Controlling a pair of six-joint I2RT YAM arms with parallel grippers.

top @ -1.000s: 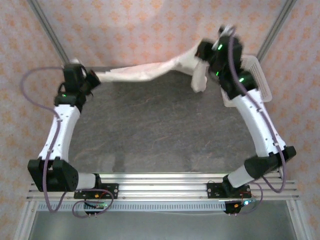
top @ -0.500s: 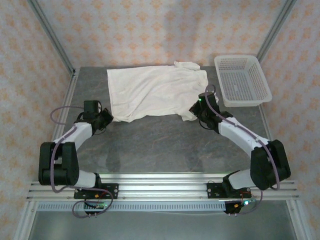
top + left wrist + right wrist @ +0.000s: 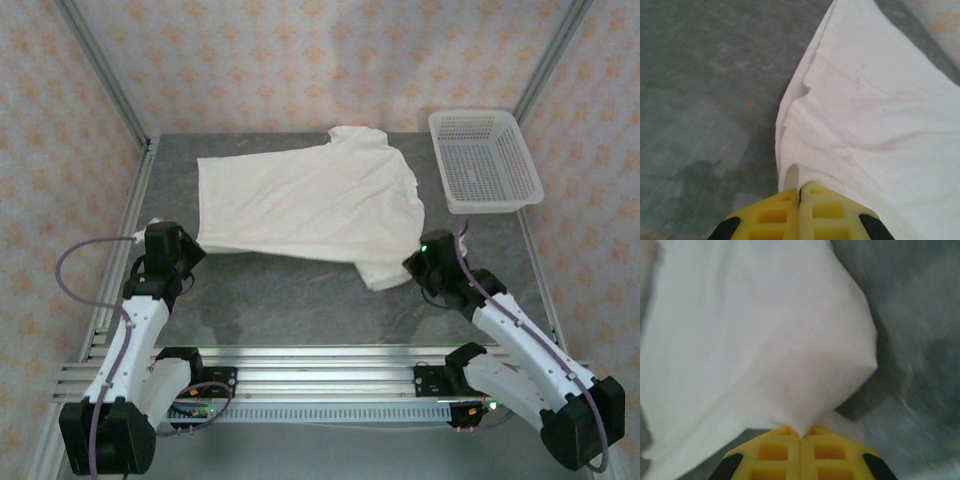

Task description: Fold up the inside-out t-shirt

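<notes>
Soft cream cloth t-shirt [image 3: 310,200] lies spread flat across the middle of the grey table [image 3: 300,300]. My left gripper [image 3: 193,250] is clamped on its near-left corner and my right gripper [image 3: 412,266] on its near-right corner.

**Peachy wallpaper, grey tabletop**

Walls [image 3: 300,60] are pale pink-orange wallpaper with a small repeating motif. Table [image 3: 300,300] is mottled dark grey, stone-looking. Metal posts [image 3: 101,70] rise at the back corners, and aluminium rails [image 3: 320,365] line the near edge. Soft, even light.
</notes>
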